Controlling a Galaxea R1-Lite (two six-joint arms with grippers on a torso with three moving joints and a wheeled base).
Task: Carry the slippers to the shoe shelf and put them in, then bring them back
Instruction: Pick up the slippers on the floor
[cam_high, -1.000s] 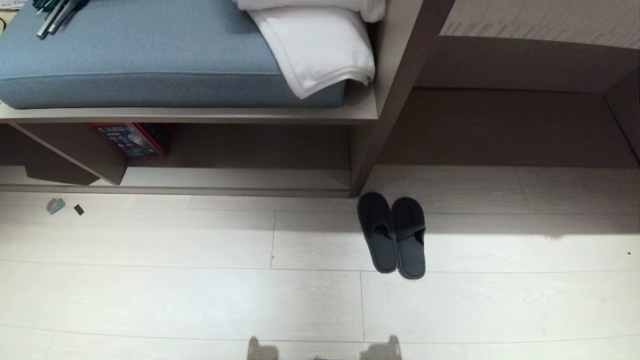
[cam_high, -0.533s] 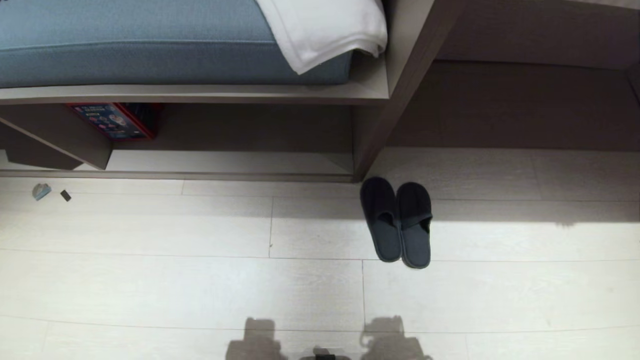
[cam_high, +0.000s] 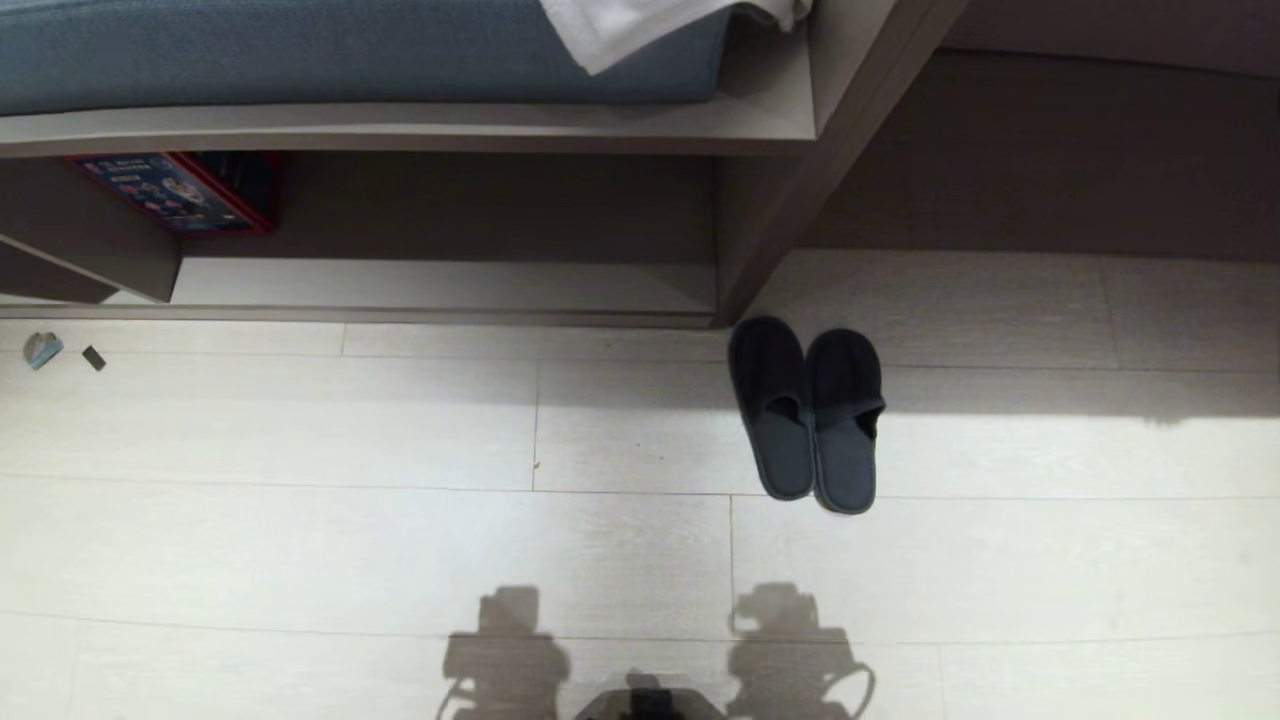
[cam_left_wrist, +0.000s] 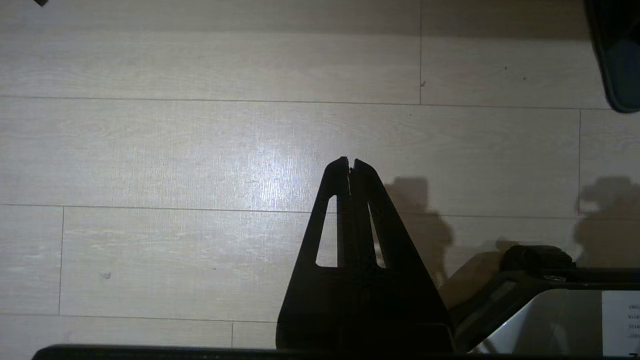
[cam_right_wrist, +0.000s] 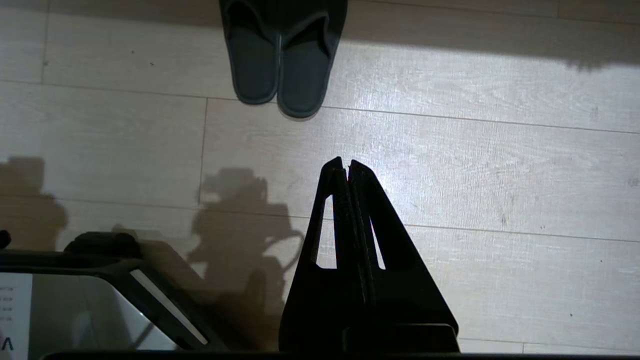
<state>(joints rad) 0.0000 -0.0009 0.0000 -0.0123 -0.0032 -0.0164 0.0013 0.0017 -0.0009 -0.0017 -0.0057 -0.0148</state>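
The slippers, a dark grey pair, lie side by side on the pale floor, toes toward the unit's upright divider. The shoe shelf opens to their left, low under the bench, with a pale bottom board. Neither gripper shows in the head view; only their shadows fall on the floor. My left gripper is shut and empty over bare floor, one slipper's edge far off. My right gripper is shut and empty, with the slippers on the floor ahead of it.
A blue cushion with a white towel lies on the bench board above the shelf. A red box stands inside the shelf at its left. Two small scraps lie on the floor at far left. My base shows beside the left gripper.
The whole head view has tipped downward, so the bench, shelf and slippers sit higher in it and the arms' shadows show more. Nothing on the floor has moved.
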